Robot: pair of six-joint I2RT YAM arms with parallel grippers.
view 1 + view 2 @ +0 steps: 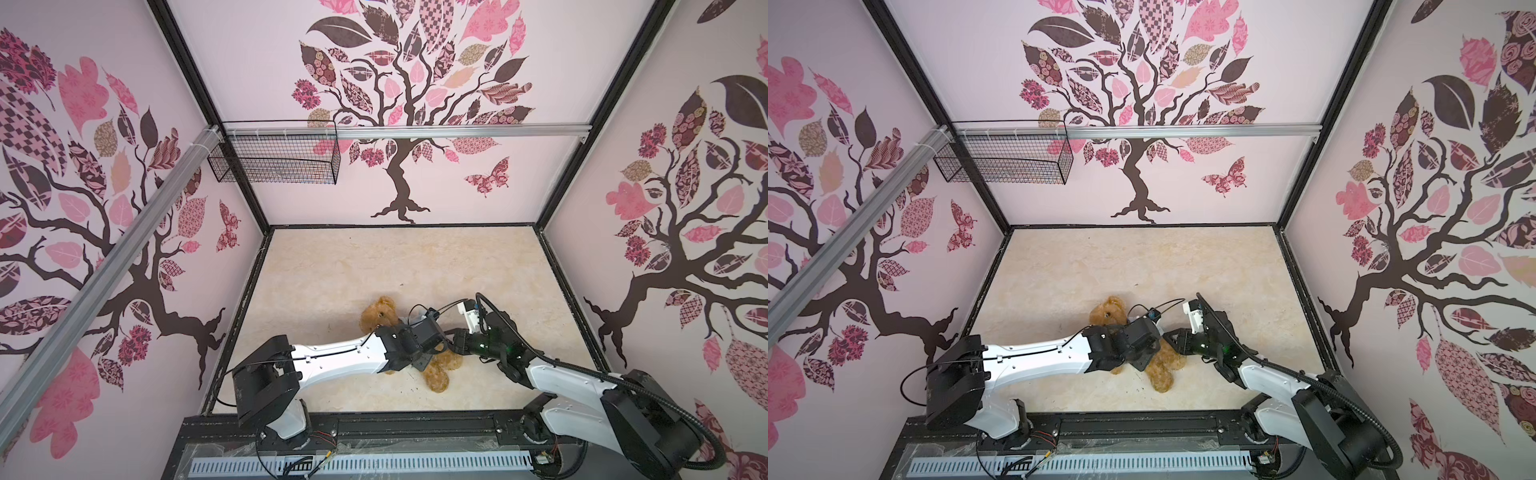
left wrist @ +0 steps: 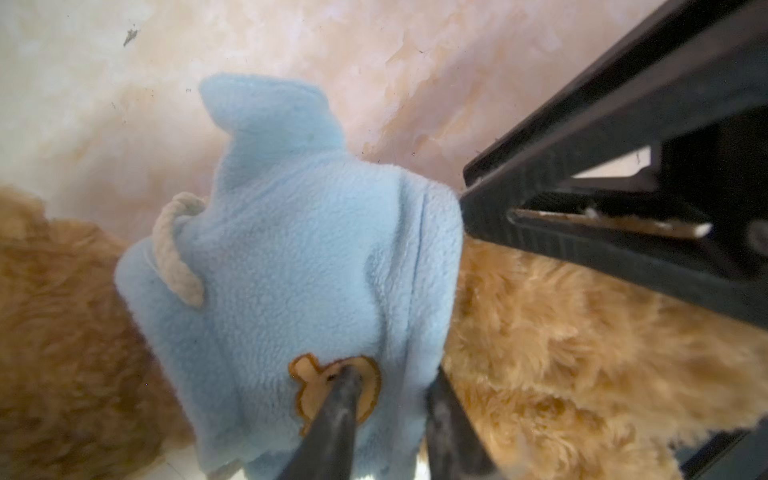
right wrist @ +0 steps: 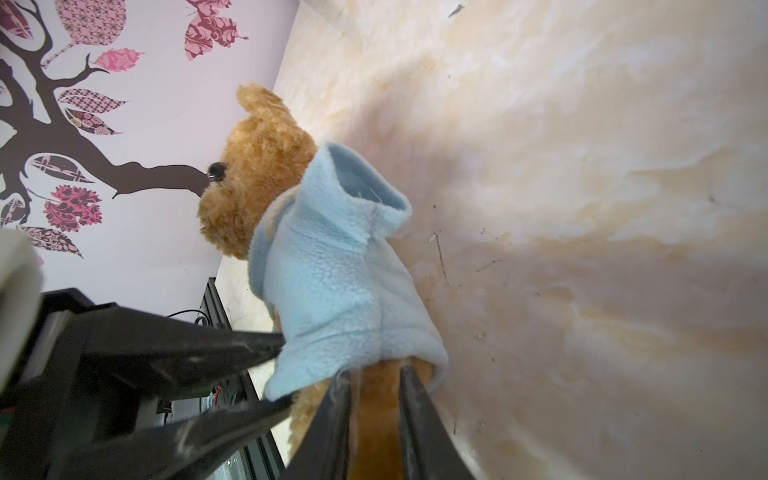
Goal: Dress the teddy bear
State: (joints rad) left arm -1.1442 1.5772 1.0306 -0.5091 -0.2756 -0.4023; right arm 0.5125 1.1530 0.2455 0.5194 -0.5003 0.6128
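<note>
The golden-brown teddy bear (image 1: 378, 313) lies on the table in both top views, head towards the back left, legs (image 1: 1163, 376) towards the front. A light-blue shirt (image 2: 299, 249) with an orange bear-face print sits around its torso; the left wrist hides it from above. My left gripper (image 2: 392, 374) is closing on the shirt at the print. My right gripper (image 3: 376, 370) is opening around a brown plush limb, its tips under the shirt's edge (image 3: 353, 299). In a top view the right gripper (image 1: 451, 337) meets the bear's side.
A black wire basket (image 1: 274, 158) hangs from the rail on the back wall. Patterned walls close in the beige table (image 1: 374, 266) on three sides. A black frame rail (image 1: 374, 424) runs along the front edge between the arm bases.
</note>
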